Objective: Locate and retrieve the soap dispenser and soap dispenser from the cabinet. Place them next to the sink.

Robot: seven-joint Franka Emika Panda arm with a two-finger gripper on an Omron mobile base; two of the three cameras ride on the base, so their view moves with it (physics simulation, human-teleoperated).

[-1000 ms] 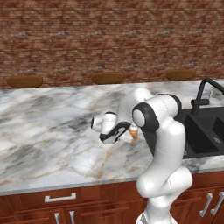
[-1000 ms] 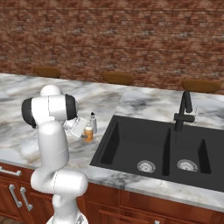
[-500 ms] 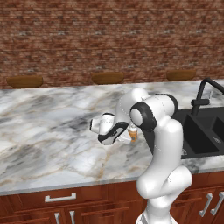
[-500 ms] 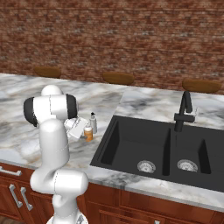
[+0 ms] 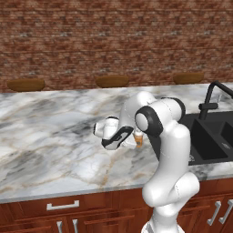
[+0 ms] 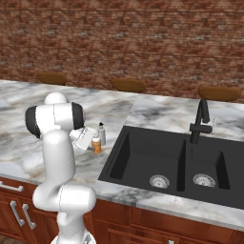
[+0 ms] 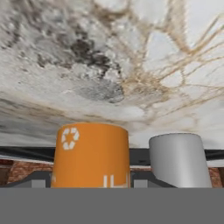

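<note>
The orange soap dispenser (image 6: 96, 144) stands upright on the marble counter just left of the sink (image 6: 119, 155). The pale grey soap dispenser (image 6: 101, 133) with its black top stands right behind it. In the hand view the orange bottle (image 7: 90, 155) is very close and the grey one (image 7: 179, 159) is beside it. My gripper (image 5: 131, 137) lies level with the counter and reaches the orange bottle (image 5: 138, 136) from the left, shut on its body. Its fingertips are partly hidden. The cabinet is below the counter.
The black faucet (image 6: 200, 121) rises behind the double basin. Three wooden stool tops (image 5: 112, 81) line the counter's far edge below the brick wall. Open marble counter (image 5: 50, 132) stretches to the left. Base cabinets with silver handles (image 5: 62, 205) run below.
My arm's elbow has shifted slightly left and down. The hand and both bottles stay where they were.
</note>
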